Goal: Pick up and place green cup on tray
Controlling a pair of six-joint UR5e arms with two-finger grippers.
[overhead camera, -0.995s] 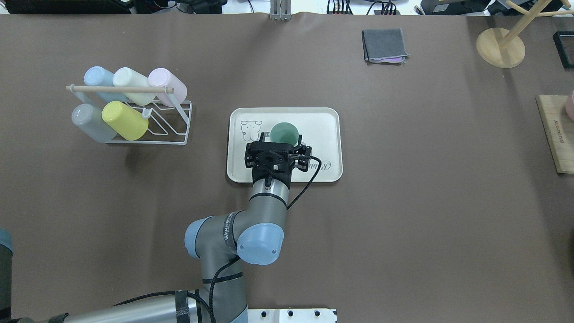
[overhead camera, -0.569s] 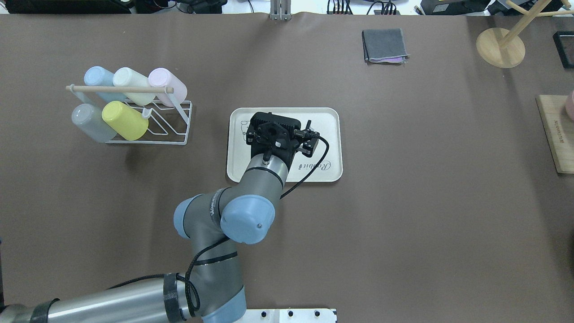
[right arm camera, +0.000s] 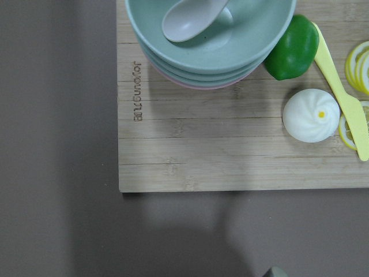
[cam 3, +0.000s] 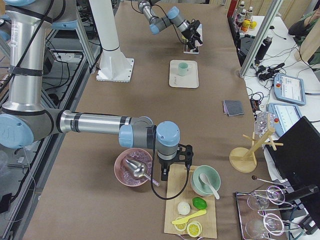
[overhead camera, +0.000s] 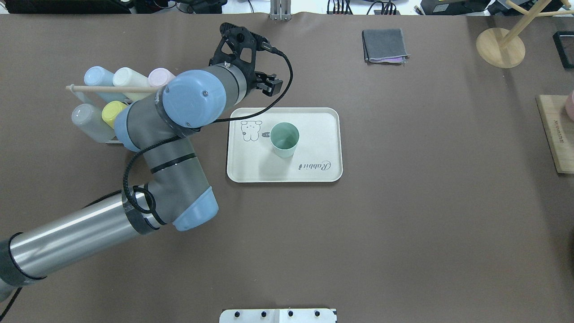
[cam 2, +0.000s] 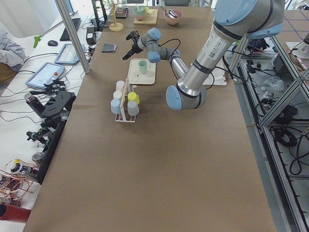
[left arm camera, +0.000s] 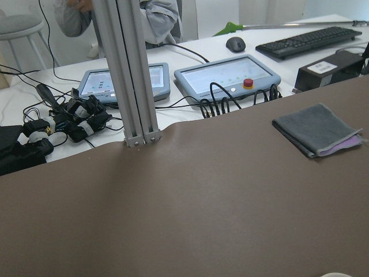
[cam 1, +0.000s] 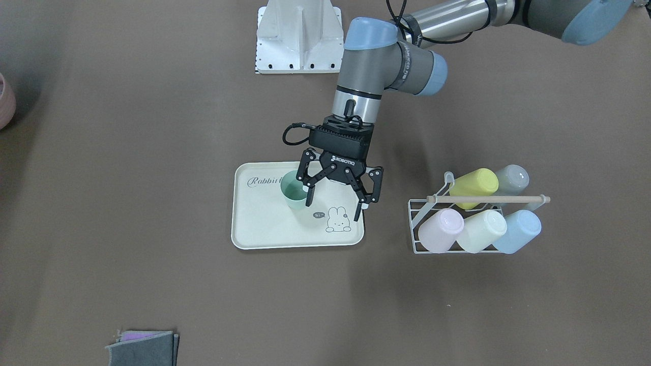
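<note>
The green cup (overhead camera: 284, 139) stands upright on the cream tray (overhead camera: 323, 130), mouth up, free of any grip. In the front-facing view my left gripper (cam 1: 333, 209) is open over the tray (cam 1: 264, 229), with one finger beside the cup (cam 1: 294, 195). In the overhead view the left gripper (overhead camera: 236, 38) is raised beyond the tray's far-left corner and points at the far table edge. Its wrist view shows that edge, the folded grey cloth and the desk beyond. My right gripper (cam 3: 170, 165) hangs over a wooden board far to the right. It is open.
A wire rack (overhead camera: 148, 130) with several pastel cups stands left of the tray. A folded grey cloth (overhead camera: 384, 45) and a wooden stand (overhead camera: 500, 47) lie at the far side. The wooden board (right arm camera: 230, 144) holds stacked bowls (right arm camera: 207, 34) and food.
My left arm has risen off the tray and swung toward the far left. The green cup, hidden under the gripper 0.6 s ago, now stands uncovered on the tray.
</note>
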